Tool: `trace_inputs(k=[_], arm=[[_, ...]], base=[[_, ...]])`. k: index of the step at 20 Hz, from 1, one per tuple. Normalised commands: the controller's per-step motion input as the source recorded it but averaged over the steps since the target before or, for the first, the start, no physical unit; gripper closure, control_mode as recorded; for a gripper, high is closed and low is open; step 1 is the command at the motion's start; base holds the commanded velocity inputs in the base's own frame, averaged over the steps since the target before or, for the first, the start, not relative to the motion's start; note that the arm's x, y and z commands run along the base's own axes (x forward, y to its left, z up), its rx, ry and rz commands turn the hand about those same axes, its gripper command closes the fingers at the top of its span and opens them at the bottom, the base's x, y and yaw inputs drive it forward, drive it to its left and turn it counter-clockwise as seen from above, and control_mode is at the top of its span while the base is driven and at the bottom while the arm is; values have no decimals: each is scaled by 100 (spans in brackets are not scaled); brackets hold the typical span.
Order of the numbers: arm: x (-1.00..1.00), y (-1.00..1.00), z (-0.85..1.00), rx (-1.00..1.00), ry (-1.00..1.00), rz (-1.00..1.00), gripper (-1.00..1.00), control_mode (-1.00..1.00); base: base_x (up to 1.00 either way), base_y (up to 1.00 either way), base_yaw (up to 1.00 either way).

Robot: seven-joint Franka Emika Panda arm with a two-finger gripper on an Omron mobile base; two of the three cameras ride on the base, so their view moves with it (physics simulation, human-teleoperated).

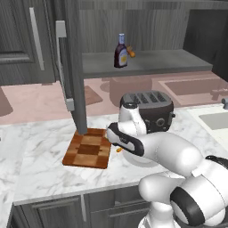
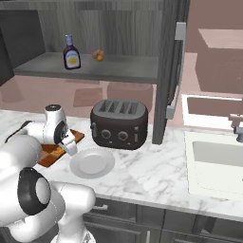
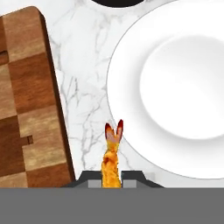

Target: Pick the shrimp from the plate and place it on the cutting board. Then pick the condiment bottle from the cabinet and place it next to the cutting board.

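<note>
Left base view: the arm is folded low over the counter, wrist bent down just right of the cutting board [image 1: 88,151], with the shrimp [image 1: 118,150] poking out under the hand.

Right base view: forearm reaches in from the left, hand tipped down between the board and the plate [image 2: 91,163]. The condiment bottle [image 2: 71,53] stands on the cabinet [image 2: 109,69] shelf.

Hand view: the gripper [image 3: 111,178] is clamped on the shrimp, hanging over the marble strip between board and plate.
</note>
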Motion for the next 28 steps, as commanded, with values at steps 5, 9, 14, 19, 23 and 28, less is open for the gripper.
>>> trace_inputs(k=[5,9,14,19,23,28], arm=[[0,32,7,0,0,-4,100,-100],[0,33,5,0,0,-4,100,-100],[0,33,4,0,0,-5,100,-100],[3,30,0,0,0,-5,100,-100],[14,23,0,0,0,-5,100,-100],[22,14,-4,0,0,-5,100,-100]], base=[[0,0,0],[0,0,0],[0,0,0],[0,0,0],[0,0,0],[0,0,0]])
